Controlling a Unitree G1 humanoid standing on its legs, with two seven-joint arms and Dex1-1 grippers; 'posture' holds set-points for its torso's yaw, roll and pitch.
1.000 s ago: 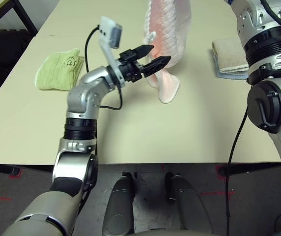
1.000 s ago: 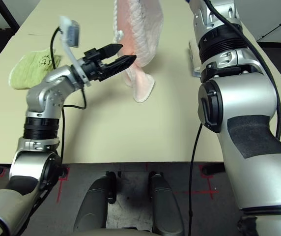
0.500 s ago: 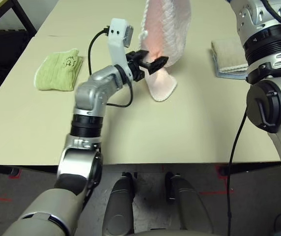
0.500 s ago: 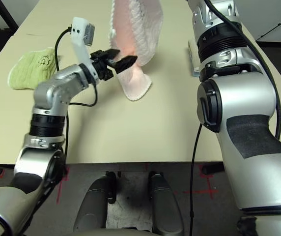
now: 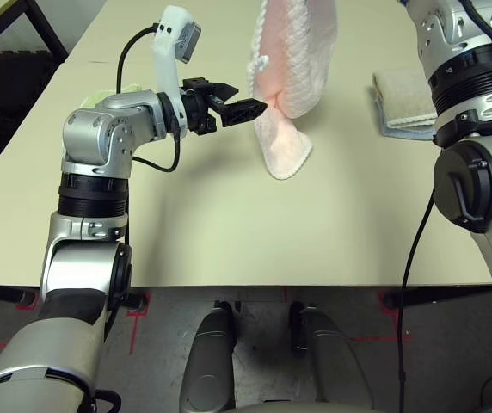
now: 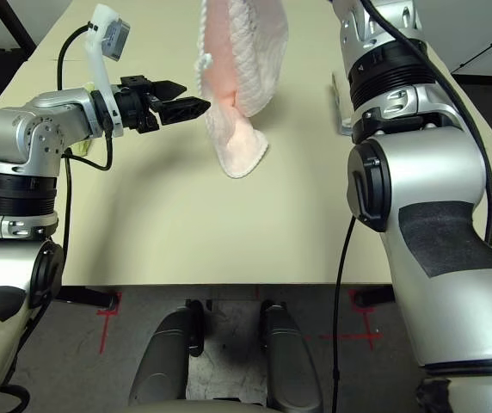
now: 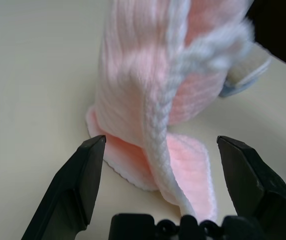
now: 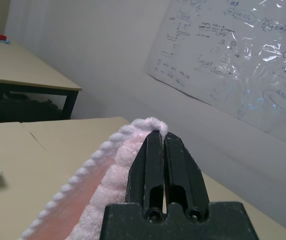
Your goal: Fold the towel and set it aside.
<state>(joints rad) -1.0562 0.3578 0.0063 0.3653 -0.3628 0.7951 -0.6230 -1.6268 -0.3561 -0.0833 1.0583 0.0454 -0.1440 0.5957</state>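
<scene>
Above table (image 5: pixel 229 224) | pink towel (image 5: pixel 293 69) hanging | right gripper (image 8: pixel 164 137) pinching edge

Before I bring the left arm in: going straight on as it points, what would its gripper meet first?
Probably the hanging pink towel, near its lower folds, just ahead of the open left gripper; exact depth is unclear.

Pink towel's top (image 5: pixel 296 60) cut off by the picture's edge.

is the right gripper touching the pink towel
Touching: the right wrist view shows the right gripper shut on the edge of the pink towel at its tips.
</scene>
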